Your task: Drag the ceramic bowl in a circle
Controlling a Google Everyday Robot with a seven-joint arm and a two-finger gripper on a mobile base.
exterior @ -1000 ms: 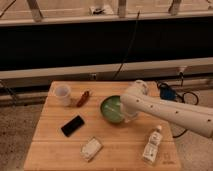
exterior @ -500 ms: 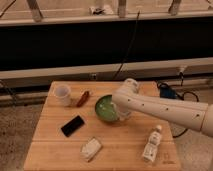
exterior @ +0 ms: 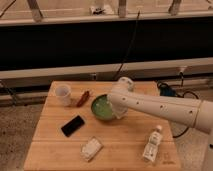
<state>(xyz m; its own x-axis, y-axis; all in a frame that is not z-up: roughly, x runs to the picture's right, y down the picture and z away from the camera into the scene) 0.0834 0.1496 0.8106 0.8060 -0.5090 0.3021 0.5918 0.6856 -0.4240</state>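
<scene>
End effector [exterior: 120, 112] sat at right rim of ceramic bowl [exterior: 101, 107] — grip state could not be told. Risk — leftward arc could shove bowl into nearby red item [exterior: 84, 98]

A: Light?
B: Dim, warm, from overhead. The tabletop [exterior: 125, 150] is the brightest area; the black panel [exterior: 75, 47] behind it is near dark.
A: Shadows, glare?
B: Soft shade under the arm [exterior: 160, 107], where the gripper [exterior: 120, 113] sits at the ceramic bowl's [exterior: 101, 107] right rim. Pale sheen on its glaze.
</scene>
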